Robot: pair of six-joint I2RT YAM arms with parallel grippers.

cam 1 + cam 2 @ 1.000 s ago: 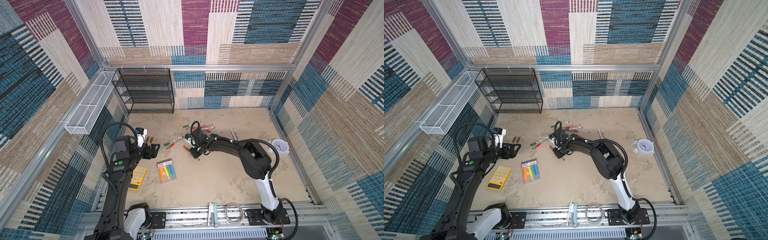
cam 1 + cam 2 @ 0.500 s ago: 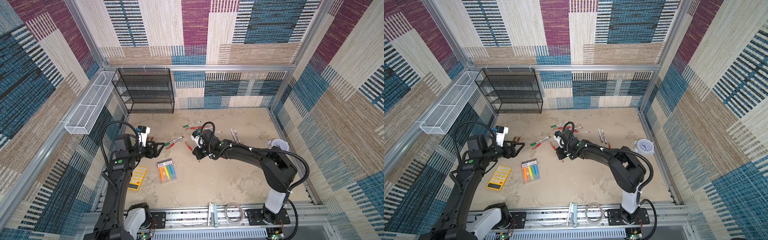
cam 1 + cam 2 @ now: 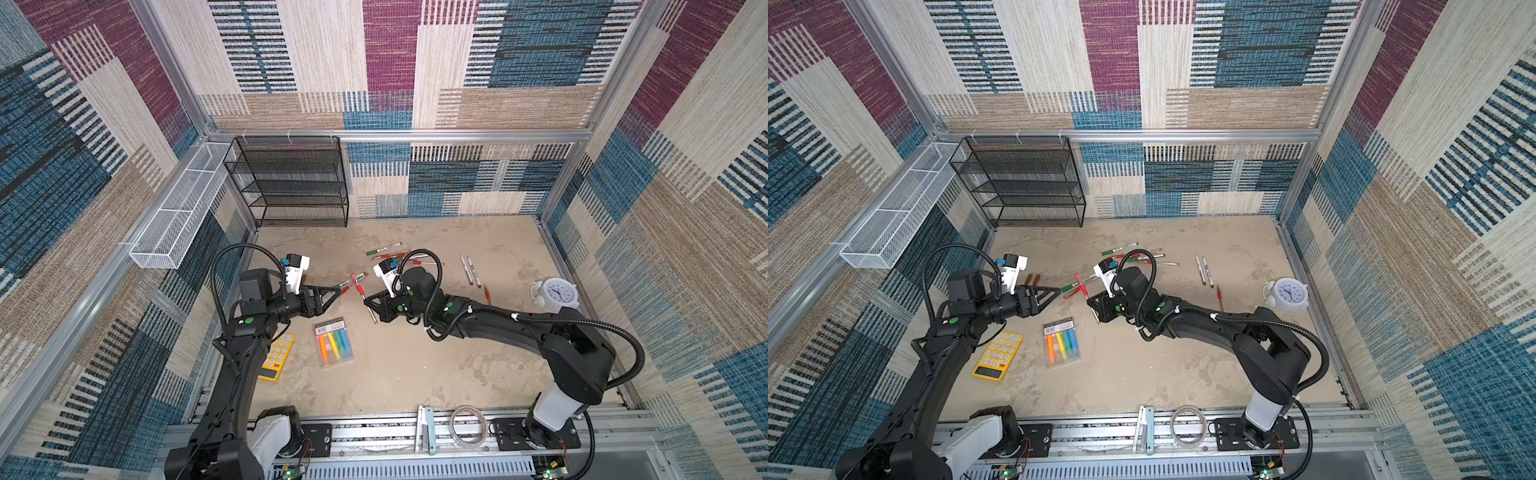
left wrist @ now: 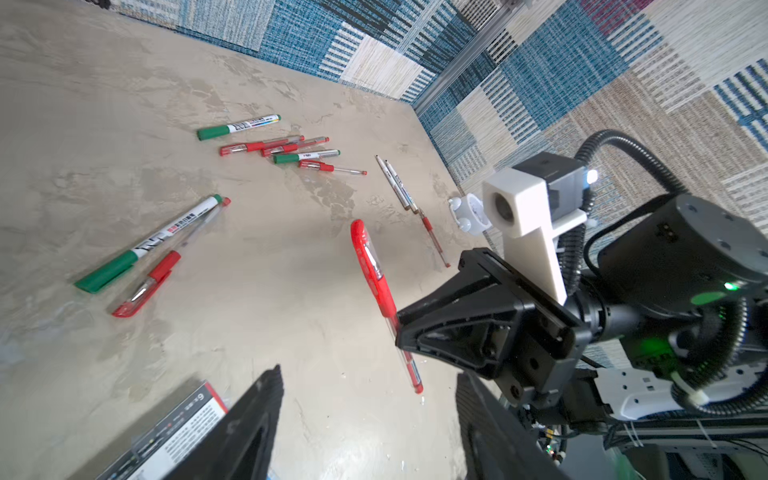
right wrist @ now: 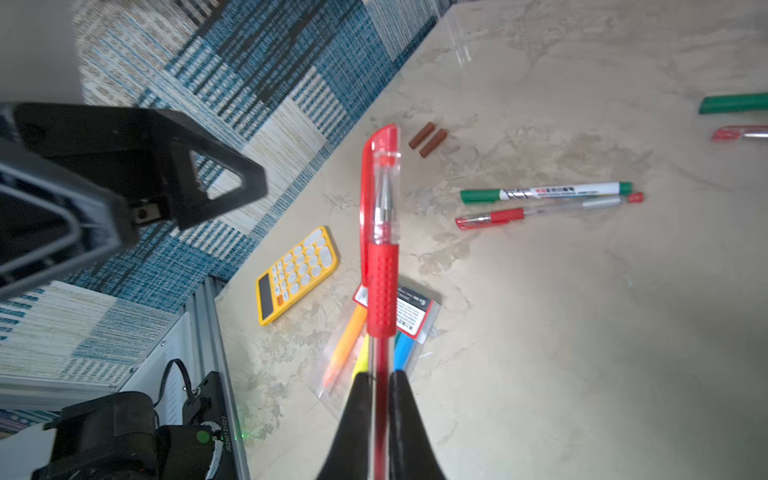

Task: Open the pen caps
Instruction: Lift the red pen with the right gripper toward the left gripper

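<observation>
My right gripper (image 3: 368,302) (image 5: 379,376) is shut on the clear barrel of a red pen (image 5: 380,249) and holds it above the table. The pen's red cap (image 5: 380,166) (image 4: 365,249) is on and points toward the left arm. My left gripper (image 3: 337,289) (image 4: 368,382) stands open a short way from that cap, with nothing between its fingers. A green-capped marker (image 4: 145,245) and a red pen (image 4: 145,286) lie on the table beside it. More pens (image 3: 390,253) lie in a cluster at the back. Two loose brown caps (image 5: 428,139) lie near the left wall.
A pack of highlighters (image 3: 334,343) and a yellow calculator (image 3: 276,351) lie at the front left. Two white pens (image 3: 469,268) and a white clock (image 3: 555,293) are on the right. A black wire rack (image 3: 299,183) stands at the back left.
The right gripper has lifted the red pen off the table and carried it forward and left. The left gripper has moved right toward it, and its jaws have narrowed a little.
</observation>
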